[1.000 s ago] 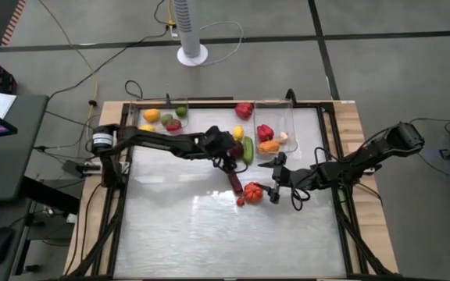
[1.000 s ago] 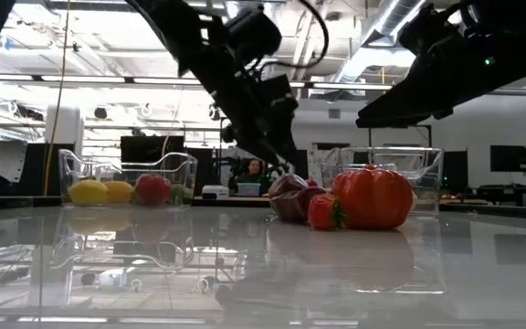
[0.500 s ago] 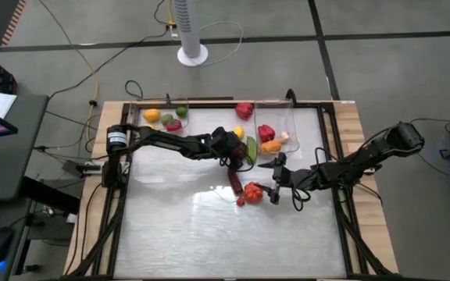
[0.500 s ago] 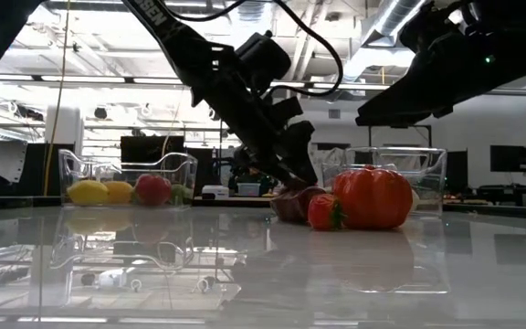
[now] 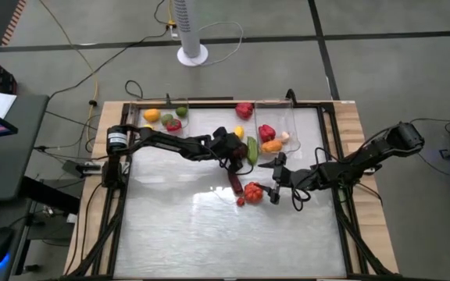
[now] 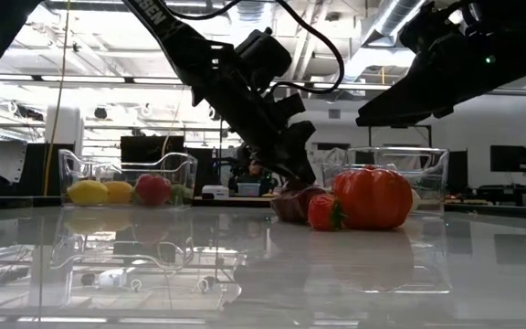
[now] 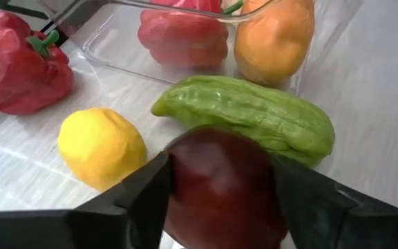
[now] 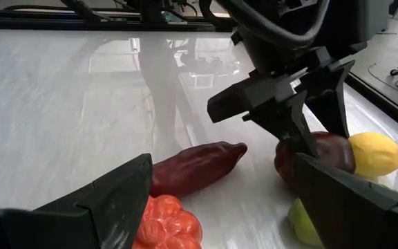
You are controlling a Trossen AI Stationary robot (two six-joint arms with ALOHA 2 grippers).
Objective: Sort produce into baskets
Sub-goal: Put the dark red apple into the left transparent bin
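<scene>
While the left gripper [image 5: 235,154] closes its two fingers around a round dark red fruit [image 7: 221,181] in the middle of the table, it should squeeze gently and lift straight up. That way it does not bump the yellow lemon [image 7: 102,146] or the green cucumber [image 7: 249,116] just beside the fruit.

The right gripper [image 5: 275,179] waits with its jaws wide, near the big tomato [image 5: 253,190] and the long purple eggplant [image 8: 195,164].

The left basket [image 5: 135,113] at the far left holds an orange, a lime and a red piece. The right basket [image 5: 291,117] at the far right holds a red pepper [image 5: 265,132], an orange piece [image 5: 269,145] and pale garlic [image 5: 283,136]. One more red pepper [image 5: 244,110] sits between the baskets.
</scene>
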